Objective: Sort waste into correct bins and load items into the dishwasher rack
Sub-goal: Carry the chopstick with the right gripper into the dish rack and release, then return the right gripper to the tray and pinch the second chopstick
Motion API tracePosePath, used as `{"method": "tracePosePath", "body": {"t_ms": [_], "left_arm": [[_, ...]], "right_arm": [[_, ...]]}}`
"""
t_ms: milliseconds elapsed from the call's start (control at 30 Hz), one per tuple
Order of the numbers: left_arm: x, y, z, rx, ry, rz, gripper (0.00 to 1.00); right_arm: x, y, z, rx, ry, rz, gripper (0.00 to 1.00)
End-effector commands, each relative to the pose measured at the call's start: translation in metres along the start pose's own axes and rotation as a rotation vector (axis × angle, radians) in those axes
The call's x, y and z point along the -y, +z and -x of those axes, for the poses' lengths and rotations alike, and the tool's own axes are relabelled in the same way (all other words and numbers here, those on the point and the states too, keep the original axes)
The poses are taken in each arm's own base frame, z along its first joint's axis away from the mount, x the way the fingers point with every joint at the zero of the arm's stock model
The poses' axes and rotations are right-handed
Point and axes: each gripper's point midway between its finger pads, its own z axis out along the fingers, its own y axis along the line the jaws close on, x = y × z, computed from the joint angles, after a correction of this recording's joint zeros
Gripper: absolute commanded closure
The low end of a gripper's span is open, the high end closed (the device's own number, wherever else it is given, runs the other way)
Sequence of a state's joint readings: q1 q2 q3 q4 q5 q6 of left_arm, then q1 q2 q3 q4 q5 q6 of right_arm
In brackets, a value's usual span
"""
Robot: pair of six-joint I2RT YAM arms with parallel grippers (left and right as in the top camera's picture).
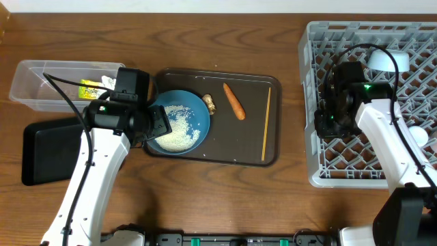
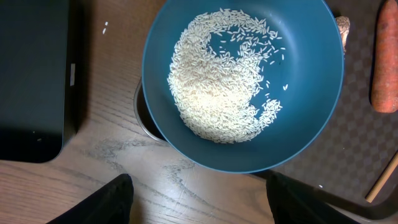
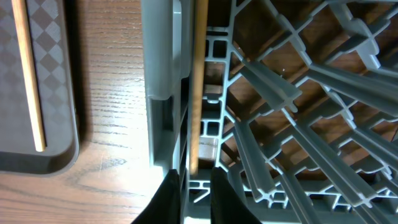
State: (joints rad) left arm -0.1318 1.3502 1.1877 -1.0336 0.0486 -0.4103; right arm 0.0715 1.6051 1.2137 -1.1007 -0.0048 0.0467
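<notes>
My left gripper (image 2: pixel 199 180) hangs with its fingers (image 2: pixel 115 199) spread wide, and it holds nothing. Just ahead of them sits the blue bowl (image 2: pixel 298 93), with the loose white rice (image 2: pixel 211 106) lying in its middle. To the left of this gripper is the black tray (image 2: pixel 31 74). To the right, beyond the bowl, the orange carrot (image 2: pixel 385 56) lies on the brown serving tray (image 2: pixel 348 143).

My right gripper (image 3: pixel 194 183) is at the left wall of the dishwasher rack (image 3: pixel 298 93). One chopstick (image 3: pixel 194 81) runs straight ahead from between its fingers (image 3: pixel 163 199), along that wall. The fingers stand close together, but I cannot tell if they pinch the stick or only flank it. A second chopstick (image 3: pixel 28 74) lies on the brown serving tray, to the left of this gripper.
</notes>
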Motion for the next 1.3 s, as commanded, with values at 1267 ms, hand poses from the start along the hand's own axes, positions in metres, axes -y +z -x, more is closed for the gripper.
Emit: {"method": "tracePosePath", "body": {"t_ms": [1267], "left_arm": [[-0.003, -0.003, 0.002, 0.009, 0.006, 0.009, 0.3]], "right_arm": [[-0.147, 0.114, 0.003, -0.114, 0.067, -0.067, 0.68]]}}
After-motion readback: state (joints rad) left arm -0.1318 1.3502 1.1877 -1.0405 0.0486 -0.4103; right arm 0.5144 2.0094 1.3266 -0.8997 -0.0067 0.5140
